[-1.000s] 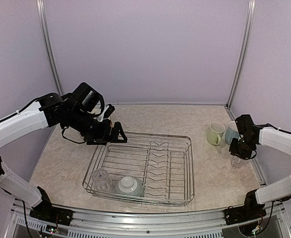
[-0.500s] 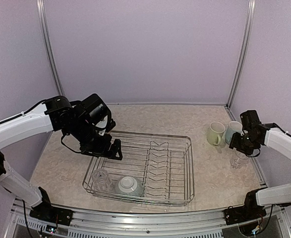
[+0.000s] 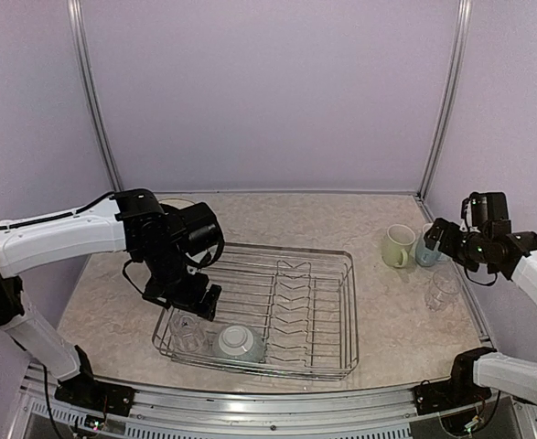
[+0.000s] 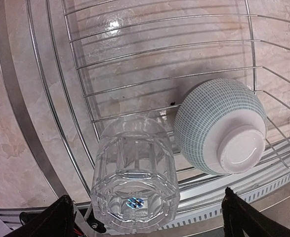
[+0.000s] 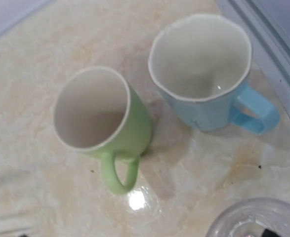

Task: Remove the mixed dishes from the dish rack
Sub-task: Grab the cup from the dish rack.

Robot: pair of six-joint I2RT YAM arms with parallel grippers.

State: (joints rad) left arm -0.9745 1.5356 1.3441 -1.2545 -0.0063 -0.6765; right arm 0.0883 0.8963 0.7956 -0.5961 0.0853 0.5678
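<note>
The dish rack (image 3: 277,274) is a silver wire basket in the middle of the table. In its near-left corner a clear glass (image 3: 187,331) stands upside down beside an overturned grey-green bowl (image 3: 238,343). My left gripper (image 3: 191,299) hovers open just above them. In the left wrist view its fingertips (image 4: 61,217) straddle the glass (image 4: 135,177), with the bowl (image 4: 219,126) to the right. At the right stand a pale green mug (image 3: 398,245), a light blue mug (image 3: 426,249) and a second clear glass (image 3: 444,289). My right gripper (image 3: 439,238) is open above them, holding nothing.
The right wrist view looks down on the green mug (image 5: 100,116), the blue mug (image 5: 204,74) and the glass rim (image 5: 256,219). A metal frame rail (image 5: 278,39) runs close behind the blue mug. The rack's thick rim wire (image 4: 16,98) lies left of the glass.
My left arm has swung from the rack's far-left corner to above the glass. My right gripper has opened, let go of the glass on the table and lifted back.
</note>
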